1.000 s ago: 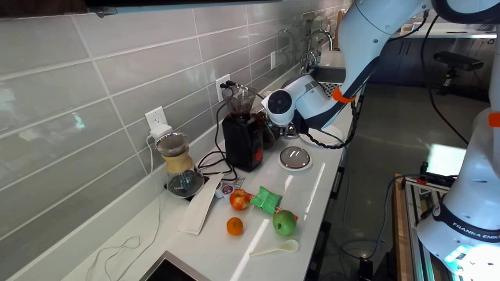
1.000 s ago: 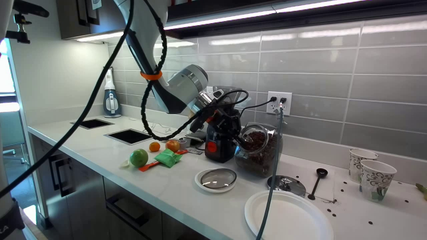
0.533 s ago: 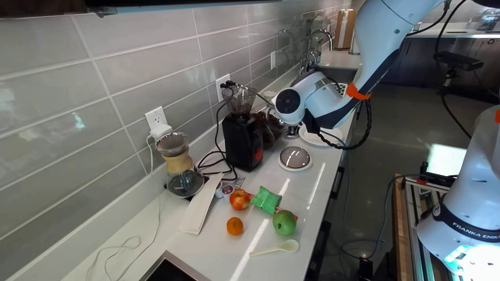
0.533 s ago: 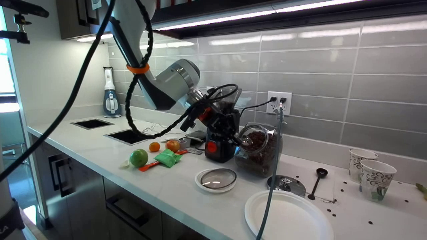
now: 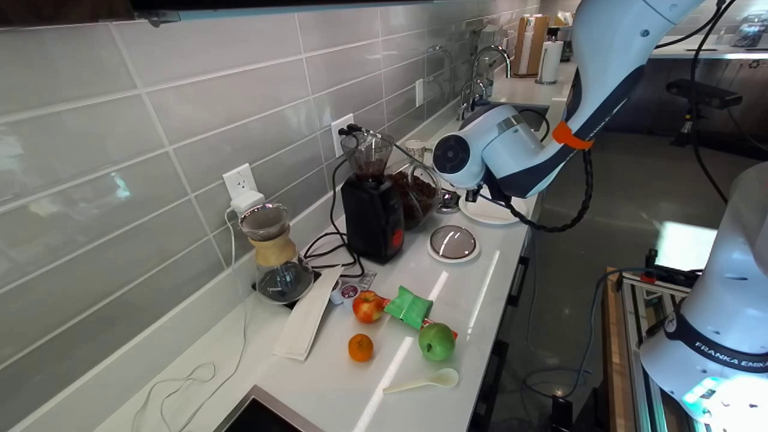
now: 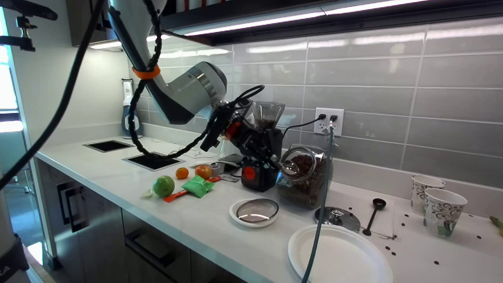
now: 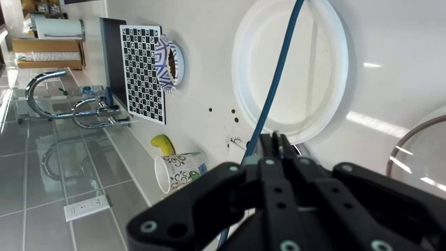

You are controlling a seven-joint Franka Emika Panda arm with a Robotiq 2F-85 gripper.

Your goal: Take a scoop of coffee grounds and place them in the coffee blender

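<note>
Gripper (image 7: 276, 141) near the black coffee blender (image 5: 373, 221), jaws nearly together, unclear whether they hold anything, glass jar (image 6: 304, 193) just beside the blender, black scoop (image 6: 371, 221) lying well to the blender's right in an exterior view

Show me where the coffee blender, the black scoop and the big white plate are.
Coffee blender (image 5: 373, 219): in an exterior view, on its dark body.
Black scoop (image 6: 372, 219): in an exterior view, on the handle.
Big white plate (image 7: 341, 66): in the wrist view, on its rim.
</note>
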